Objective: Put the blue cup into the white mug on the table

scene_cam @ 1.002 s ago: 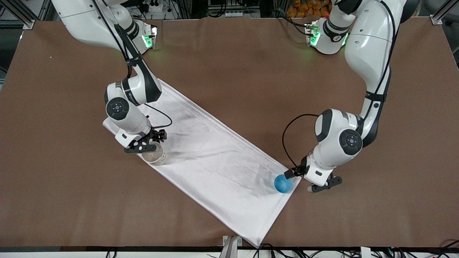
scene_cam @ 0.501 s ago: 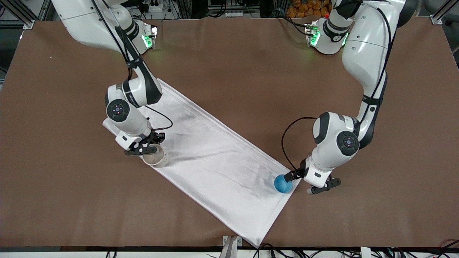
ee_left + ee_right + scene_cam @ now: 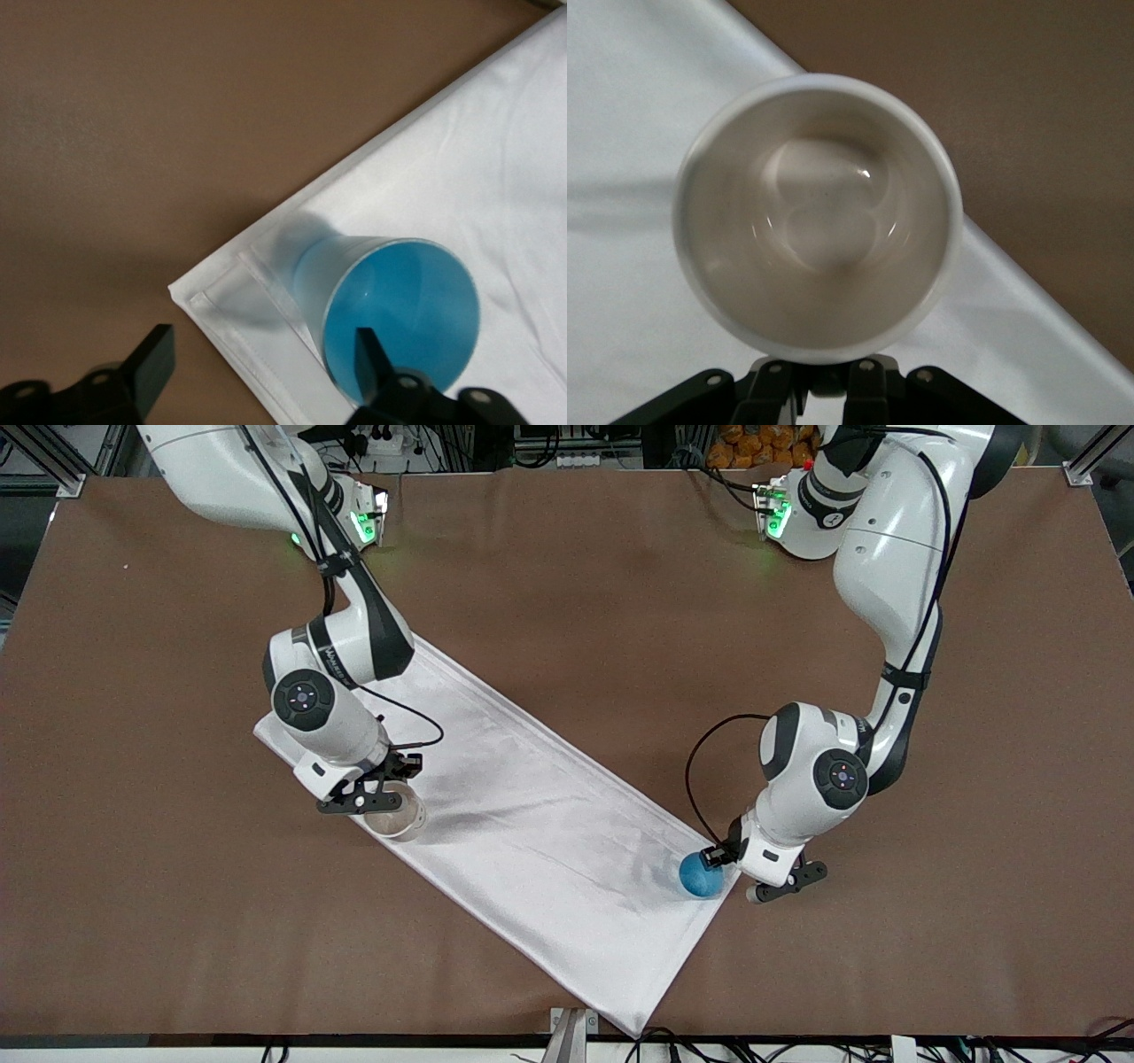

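Observation:
The blue cup stands mouth up on the corner of the white cloth toward the left arm's end; it also shows in the left wrist view. My left gripper is open at the cup, one finger over its rim and the other out over the bare table just beyond the cloth's corner. The white mug is at the cloth's edge toward the right arm's end, mouth up and empty. My right gripper is shut at the mug's side, where the handle is hidden by the fingers.
The long white folded cloth lies slantwise across the brown table, one corner reaching the table's edge nearest the front camera. Both arms reach down over the cloth's ends.
My right gripper and the mug have shifted a little toward the left arm's end. My left gripper has moved in onto the blue cup, which has stayed in place.

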{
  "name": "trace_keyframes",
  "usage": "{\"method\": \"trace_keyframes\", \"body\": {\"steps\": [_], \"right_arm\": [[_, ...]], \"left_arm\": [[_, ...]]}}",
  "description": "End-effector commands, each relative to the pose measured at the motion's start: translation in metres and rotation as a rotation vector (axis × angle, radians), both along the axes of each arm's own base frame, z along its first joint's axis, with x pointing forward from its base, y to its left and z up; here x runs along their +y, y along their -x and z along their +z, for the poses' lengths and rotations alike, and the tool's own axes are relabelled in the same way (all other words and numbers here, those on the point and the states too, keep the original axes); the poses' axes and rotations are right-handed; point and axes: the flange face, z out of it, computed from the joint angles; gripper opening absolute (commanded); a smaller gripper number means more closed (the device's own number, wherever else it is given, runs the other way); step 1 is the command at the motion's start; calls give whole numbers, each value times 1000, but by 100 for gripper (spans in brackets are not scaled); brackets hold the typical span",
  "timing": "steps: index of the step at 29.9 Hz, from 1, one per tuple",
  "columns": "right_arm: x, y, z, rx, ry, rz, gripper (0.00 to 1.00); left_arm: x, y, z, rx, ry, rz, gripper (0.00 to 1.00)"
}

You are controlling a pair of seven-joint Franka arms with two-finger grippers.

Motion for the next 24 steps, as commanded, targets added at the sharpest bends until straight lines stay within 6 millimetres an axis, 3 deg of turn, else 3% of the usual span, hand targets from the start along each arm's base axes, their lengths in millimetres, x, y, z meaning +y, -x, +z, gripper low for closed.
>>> {"method": "trace_keyframes", "body": {"steps": [1, 9, 16, 24], "right_arm": [[25, 2, 23, 4, -5, -35, 0], [42, 7, 36, -17, -15, -66, 0], [86, 22, 54, -18, -14, -99, 0], [148, 49, 72, -35, -14, -143, 0]], "left_arm": [[-4, -3, -1, -31, -48, -21, 0], [2, -5, 10, -34, -74, -42, 0], [5, 3, 33, 34, -123, -75, 0], [-1, 21, 79, 100, -142, -101, 0]]}}
